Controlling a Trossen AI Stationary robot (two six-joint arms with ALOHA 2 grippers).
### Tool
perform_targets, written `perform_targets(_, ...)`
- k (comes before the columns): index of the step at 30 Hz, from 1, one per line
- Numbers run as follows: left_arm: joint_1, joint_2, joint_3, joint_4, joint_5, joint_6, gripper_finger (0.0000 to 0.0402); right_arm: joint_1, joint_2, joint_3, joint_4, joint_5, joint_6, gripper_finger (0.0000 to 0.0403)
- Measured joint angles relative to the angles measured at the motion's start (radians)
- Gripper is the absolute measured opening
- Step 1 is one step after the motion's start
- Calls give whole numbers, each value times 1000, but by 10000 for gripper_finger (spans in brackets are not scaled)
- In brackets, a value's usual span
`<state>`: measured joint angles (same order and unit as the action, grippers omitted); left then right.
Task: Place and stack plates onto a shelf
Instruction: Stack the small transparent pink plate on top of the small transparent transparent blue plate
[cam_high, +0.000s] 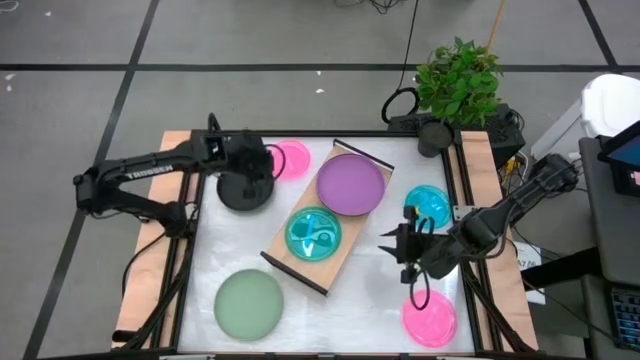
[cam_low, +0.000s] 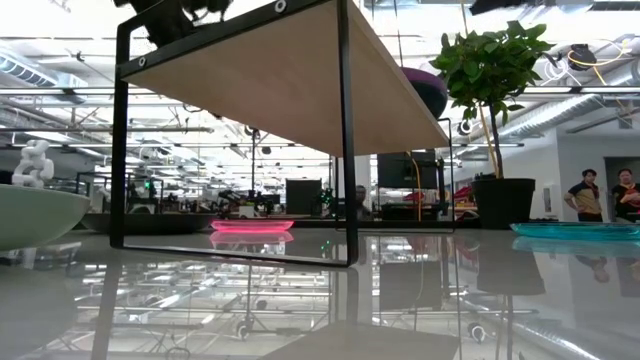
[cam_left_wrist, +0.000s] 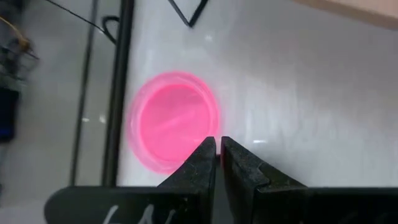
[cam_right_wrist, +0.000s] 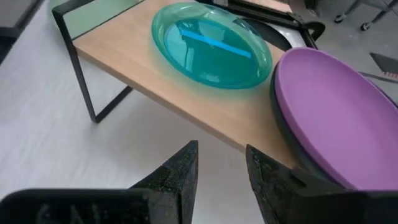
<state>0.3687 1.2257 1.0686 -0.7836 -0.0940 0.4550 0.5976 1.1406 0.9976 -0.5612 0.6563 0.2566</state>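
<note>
Glossy white table (cam_high: 370, 300), wood strips along its side edges. Near edge: pale green plate (cam_high: 248, 303) and pink plate (cam_high: 430, 320). Mid-table, the shelf (cam_high: 345, 240) sits diagonally with a teal plate (cam_high: 313, 233) and purple plate (cam_high: 351, 185) on it. Right gripper (cam_high: 392, 245) is spread, empty, beside the shelf. Left gripper (cam_left_wrist: 217, 158) is clenched, empty, over another pink plate (cam_high: 291, 158) near the far edge. Potted plant (cam_high: 455, 85) at the far right corner; two people (cam_low: 602, 195) stand in the room behind.

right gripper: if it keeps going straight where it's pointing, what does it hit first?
Probably the shelf: the open right gripper faces its long wooden edge between the teal plate and the purple plate. Depth is unclear; the purple plate's rim sits close by.
</note>
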Motion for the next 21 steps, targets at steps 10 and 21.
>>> perform_targets(10,127,16,-226,394,78,168,33,-4,-187,-218,140,4,10,116)
perform_targets(21,141,17,-386,598,25,263,33,-35,-254,-354,303,23,43,116)
